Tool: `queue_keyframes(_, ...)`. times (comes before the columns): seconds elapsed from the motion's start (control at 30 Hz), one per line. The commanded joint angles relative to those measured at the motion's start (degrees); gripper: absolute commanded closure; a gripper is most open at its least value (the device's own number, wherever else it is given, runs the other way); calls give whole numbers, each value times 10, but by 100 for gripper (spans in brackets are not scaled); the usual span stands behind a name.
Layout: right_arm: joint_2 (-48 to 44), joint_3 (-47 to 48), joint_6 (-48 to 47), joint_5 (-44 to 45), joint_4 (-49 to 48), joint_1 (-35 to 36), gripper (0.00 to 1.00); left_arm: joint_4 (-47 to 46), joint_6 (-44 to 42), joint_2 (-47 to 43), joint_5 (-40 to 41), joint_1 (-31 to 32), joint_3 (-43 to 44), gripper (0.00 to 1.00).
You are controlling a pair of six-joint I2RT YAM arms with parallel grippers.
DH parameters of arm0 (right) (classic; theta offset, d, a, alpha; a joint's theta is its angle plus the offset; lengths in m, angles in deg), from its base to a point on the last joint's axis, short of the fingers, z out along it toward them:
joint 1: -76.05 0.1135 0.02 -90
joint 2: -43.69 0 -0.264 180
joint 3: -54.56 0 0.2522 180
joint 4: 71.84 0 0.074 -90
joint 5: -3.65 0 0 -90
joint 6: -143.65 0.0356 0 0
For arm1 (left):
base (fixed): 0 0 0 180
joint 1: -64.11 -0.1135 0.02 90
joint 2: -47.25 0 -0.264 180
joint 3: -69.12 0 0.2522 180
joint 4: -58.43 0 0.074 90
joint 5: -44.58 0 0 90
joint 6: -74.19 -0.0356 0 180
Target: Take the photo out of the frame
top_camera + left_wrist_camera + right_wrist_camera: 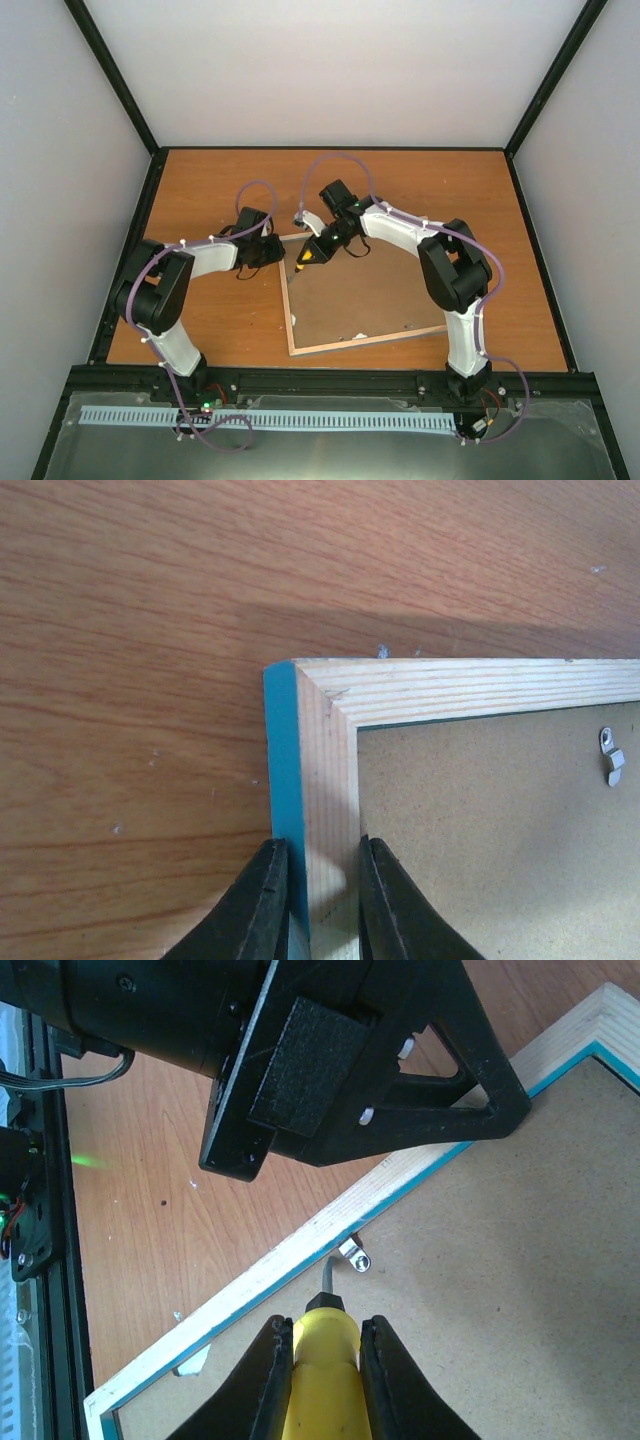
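The frame (330,347) lies face down on the table, its brown backing board (370,300) facing up. The photo is hidden under the board. My left gripper (320,900) is shut on the frame's pale wooden rail (330,740) near its far left corner, one finger on the turquoise outer edge and the other on the inner edge. My right gripper (325,1350) is shut on a yellow-handled screwdriver (322,1390). The screwdriver's metal tip rests by a small metal clip (354,1255) on the same rail, just beside the left gripper's black body (340,1070).
More metal clips sit along the frame's inner edges (612,760) (192,1360) (360,335). A black rail (330,380) runs along the table's near edge, and grey enclosure walls with black posts (120,90) close in the table's other sides.
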Motion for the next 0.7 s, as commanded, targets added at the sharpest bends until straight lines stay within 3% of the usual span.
queue_keyframes(0.0, 14, 13, 11, 52, -11, 3, 97, -28, 14, 6, -54, 1, 1, 99)
queue_keyframes(0.67, -11, 13, 32, 176, 24, 2, 97, -28, 6, 16, -54, 1, 3, 99)
